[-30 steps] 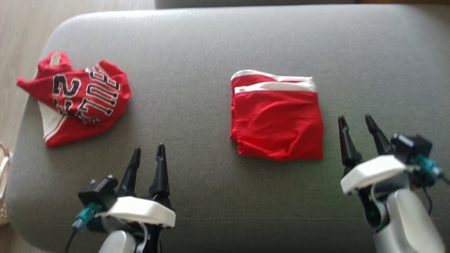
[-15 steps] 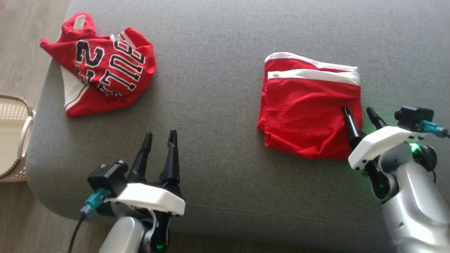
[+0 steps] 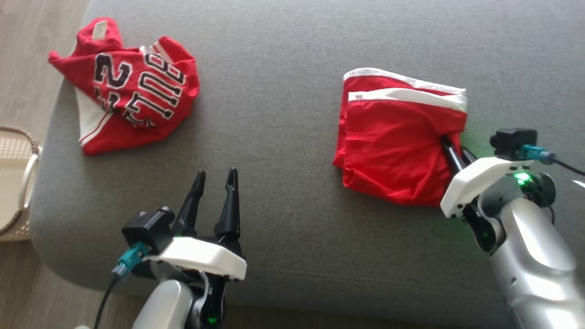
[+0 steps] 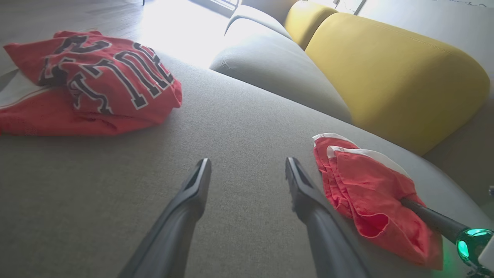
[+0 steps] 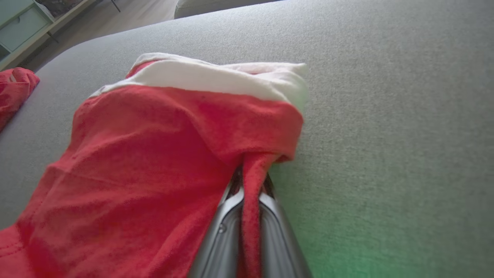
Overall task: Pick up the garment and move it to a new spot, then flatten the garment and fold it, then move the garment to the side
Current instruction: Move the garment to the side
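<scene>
On the grey fabric cushion [image 3: 283,55], my right gripper [image 3: 450,146] pinches the edge of the folded red-and-white cloth garment [image 3: 393,137] to shift it aside; my left gripper [image 3: 215,176] idles, spread.

R gripper [image 5: 251,181] at btm ctr, jaws closed on a pinched ridge of the red garment [image 5: 154,154]; its two grey fingers [image 5: 225,235] flank a strip of cloth running down between them. Garment lies folded on the grey sofa cushion [image 5: 386,116], spreading left of the fingers, w/ its white band [image 5: 216,79] along the far edge. Upper left: edge of a second red garment [image 5: 13,90] on the cushion, floor [image 5: 127,15] and pale-green cabinet [image 5: 21,25] beyond; green glow [image 5: 339,247] on the cushion at btm right.
</scene>
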